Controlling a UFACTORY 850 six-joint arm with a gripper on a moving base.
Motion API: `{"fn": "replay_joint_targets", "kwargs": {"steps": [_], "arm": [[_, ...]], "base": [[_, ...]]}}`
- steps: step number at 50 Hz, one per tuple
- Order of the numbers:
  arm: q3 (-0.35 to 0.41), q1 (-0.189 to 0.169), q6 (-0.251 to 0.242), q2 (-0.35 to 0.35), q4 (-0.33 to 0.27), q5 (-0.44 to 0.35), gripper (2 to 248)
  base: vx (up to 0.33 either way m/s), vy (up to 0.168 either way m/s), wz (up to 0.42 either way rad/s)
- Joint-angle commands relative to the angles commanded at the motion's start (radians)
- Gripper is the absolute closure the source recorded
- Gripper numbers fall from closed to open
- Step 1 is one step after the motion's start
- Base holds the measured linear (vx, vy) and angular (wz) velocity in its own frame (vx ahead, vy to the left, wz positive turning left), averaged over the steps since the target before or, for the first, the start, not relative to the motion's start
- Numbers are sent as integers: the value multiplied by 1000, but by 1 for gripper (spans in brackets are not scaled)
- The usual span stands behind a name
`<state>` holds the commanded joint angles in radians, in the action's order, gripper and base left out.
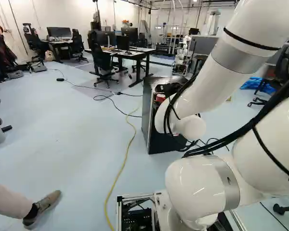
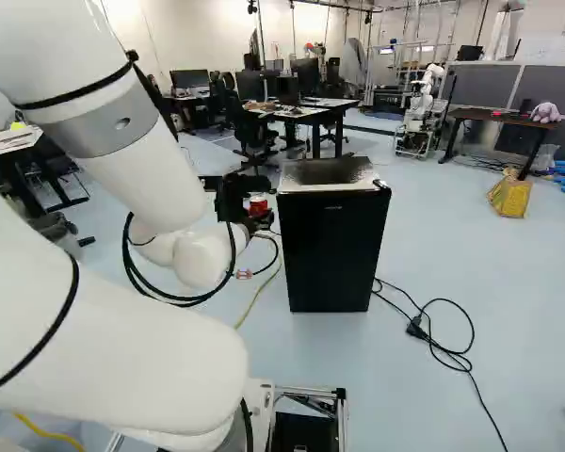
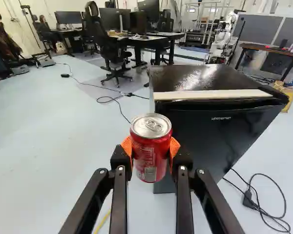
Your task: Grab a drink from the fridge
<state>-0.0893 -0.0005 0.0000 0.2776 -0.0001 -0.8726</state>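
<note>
Drink can (image 3: 150, 148), red, with a silver lid and pull tab: one item, held upright between the jaws. Both orange pads (image 3: 126, 146) bore on its sides, one from each flank, the gripper (image 2: 257, 215) thus closed about its body. The lid rose above the pads; the base hung below them, with air beneath. Seen also in the right base view, as a small patch of red at the gripper (image 3: 151, 153).

Fridge (image 2: 334, 250), black, small, door closed: stood on the floor (image 3: 53, 146) ahead of the jaws and off to one side, so that the can covered part of its near edge in the wrist view. A pale strip (image 3: 212, 94) ran along the front edge of its glossy top.

Arm (image 2: 122, 348), white, with loose black cables (image 1: 241, 132): reached out to the near side of the fridge, carrying the can.

Yellow cable (image 1: 120, 175): lay along the floor, lower than the jaws. Black cable (image 2: 470, 363), looped, with a plug (image 2: 415, 326): lay on the floor to the right of the fridge.

Farther ahead of the jaws, well apart: office chair (image 3: 110, 53), black; desk (image 3: 161, 36) with monitors (image 3: 111, 18); another robot (image 3: 222, 36), white; yellow bag (image 2: 511, 196), beside a table (image 2: 490, 116).
</note>
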Motion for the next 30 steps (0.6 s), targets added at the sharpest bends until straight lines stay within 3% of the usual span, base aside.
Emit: {"fn": "replay_joint_targets", "kwargs": {"steps": [30], "arm": [[2, 0, 0, 2, 0, 0, 158]], "base": [[0, 0, 0]]}}
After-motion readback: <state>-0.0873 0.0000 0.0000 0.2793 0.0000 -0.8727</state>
